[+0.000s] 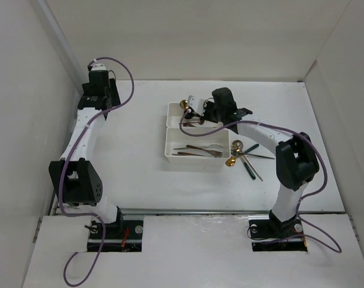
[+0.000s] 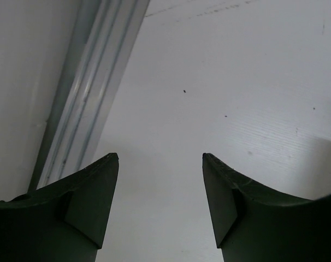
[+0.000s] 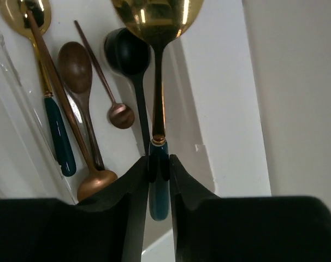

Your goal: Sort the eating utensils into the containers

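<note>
White counter (image 1: 134, 162), walled: right hand (image 3: 159, 166) pinches gold spoon (image 3: 157, 16) over far tray (image 1: 170, 115) rim; left hand (image 2: 160, 156) spread, well left of it

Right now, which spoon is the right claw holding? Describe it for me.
Find the far white tray, where the right gripper hangs. Pinched in it is a spoon with a gold bowl and teal handle. Its lookalike lies in the tray; only this one is gripped.

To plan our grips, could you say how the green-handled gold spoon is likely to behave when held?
Probably stiff: the spoon extends straight from the right gripper. Its glossy handle looks slippery, and pinched at that thin end, it may swing under the heavier bowl.
</note>
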### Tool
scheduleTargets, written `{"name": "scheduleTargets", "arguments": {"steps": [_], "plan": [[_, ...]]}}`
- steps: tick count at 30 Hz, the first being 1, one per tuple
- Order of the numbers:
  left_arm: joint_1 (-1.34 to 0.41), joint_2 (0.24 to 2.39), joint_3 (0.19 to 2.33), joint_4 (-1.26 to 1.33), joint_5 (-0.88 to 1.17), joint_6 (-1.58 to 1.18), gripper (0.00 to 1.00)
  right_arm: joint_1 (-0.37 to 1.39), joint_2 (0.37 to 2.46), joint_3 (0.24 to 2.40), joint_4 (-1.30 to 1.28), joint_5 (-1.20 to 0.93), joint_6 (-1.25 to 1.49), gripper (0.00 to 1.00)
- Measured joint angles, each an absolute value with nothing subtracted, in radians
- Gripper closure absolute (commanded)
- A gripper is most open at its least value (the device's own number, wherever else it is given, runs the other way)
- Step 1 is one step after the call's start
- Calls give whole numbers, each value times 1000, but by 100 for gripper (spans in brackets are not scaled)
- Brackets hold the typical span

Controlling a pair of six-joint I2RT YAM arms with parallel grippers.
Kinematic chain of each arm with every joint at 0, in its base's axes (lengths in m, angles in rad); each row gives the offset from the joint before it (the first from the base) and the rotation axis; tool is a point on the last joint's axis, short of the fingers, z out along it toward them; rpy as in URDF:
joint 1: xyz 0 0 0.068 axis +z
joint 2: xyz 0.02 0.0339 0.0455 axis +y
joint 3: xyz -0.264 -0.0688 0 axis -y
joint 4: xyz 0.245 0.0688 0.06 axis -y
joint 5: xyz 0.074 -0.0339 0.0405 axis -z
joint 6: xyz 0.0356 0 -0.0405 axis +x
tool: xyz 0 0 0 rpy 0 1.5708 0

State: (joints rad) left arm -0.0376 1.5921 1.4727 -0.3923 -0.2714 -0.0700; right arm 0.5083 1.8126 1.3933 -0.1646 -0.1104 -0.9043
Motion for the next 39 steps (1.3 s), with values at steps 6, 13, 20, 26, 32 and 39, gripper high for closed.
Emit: {"name": "scheduleTargets", "arguments": {"steps": [6,13,20,26,32,39], "plan": [[-2,1552,1459,-373,-291,-73,40,528,1854,1394,-168,-97,-936,0],[-4,1553,1451,-370,-278,-73,40,522,1777,1349,-158,-75,-842,0],[-3,1561,1451,-368,-260,-77,40,219,1422,1114,-226,-119,-773,10],[-2,1583,1451,-366,-237,-84,40,138,1452,947,-400,-160,-837,18],[-1,1585,1451,-365,-233,-88,40,99,1559,934,-510,-179,-866,29],[2,1585,1451,-365,-237,-87,40,80,1610,935,-509,-180,-873,43]]}}
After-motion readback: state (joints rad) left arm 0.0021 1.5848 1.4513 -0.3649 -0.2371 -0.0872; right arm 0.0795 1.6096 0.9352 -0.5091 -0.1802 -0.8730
